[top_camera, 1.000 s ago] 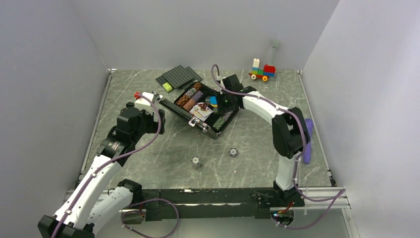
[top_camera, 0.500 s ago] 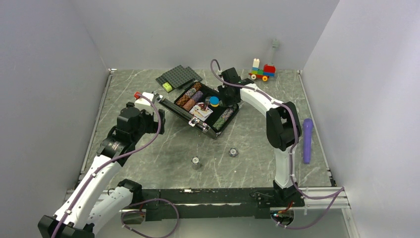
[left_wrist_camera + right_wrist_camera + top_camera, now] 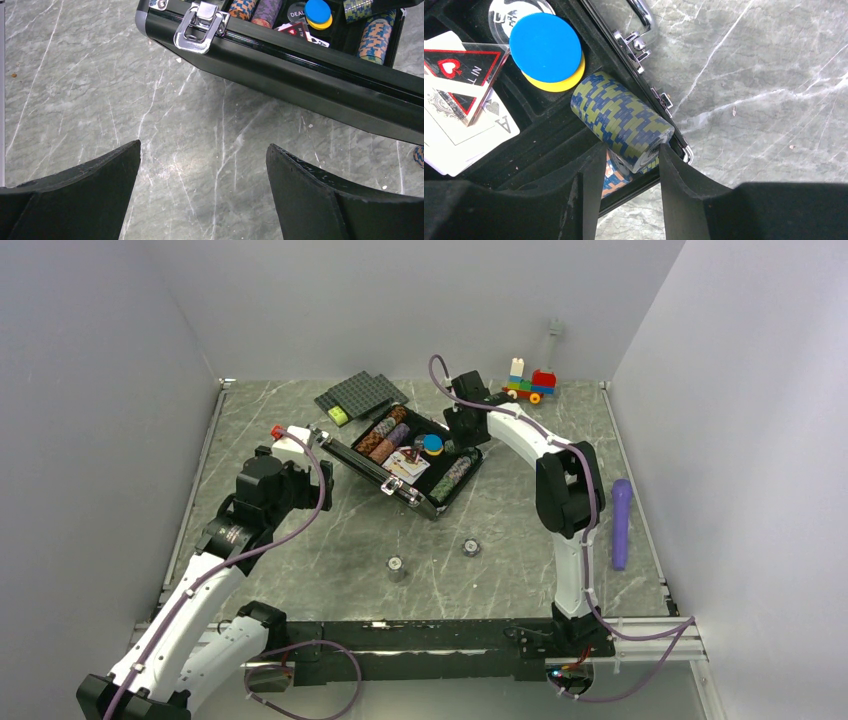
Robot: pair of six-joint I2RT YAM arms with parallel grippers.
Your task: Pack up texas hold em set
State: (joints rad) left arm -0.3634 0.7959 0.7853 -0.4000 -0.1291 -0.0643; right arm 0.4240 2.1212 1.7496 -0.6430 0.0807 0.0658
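The black case (image 3: 372, 469) of the texas hold em set lies open at the table's far middle, holding multicoloured chip rows (image 3: 385, 432), cards (image 3: 405, 464) and a blue disc (image 3: 432, 443). My right gripper (image 3: 462, 433) is at the case's far right corner. In the right wrist view its fingers (image 3: 591, 170) press on both sides of a green-and-blue chip row (image 3: 621, 120), which lies tilted over an orange-and-blue row. Left of the case, my left gripper (image 3: 203, 150) stands wide open over bare table, facing the case's front wall (image 3: 300, 65) and silver latch (image 3: 200, 27). Two small grey chip stacks (image 3: 396, 567) (image 3: 471, 547) stand on the near table.
Dark studded baseplates (image 3: 362, 393) with a small green piece lie behind the case. A colourful brick toy car (image 3: 530, 385) stands at the far right. A purple object (image 3: 620, 523) lies by the right wall. The red-and-white piece (image 3: 285, 437) near my left gripper is part of my left arm.
My right gripper has shifted a little at the far right corner of the case, beside the blue disc. The left arm has not moved.
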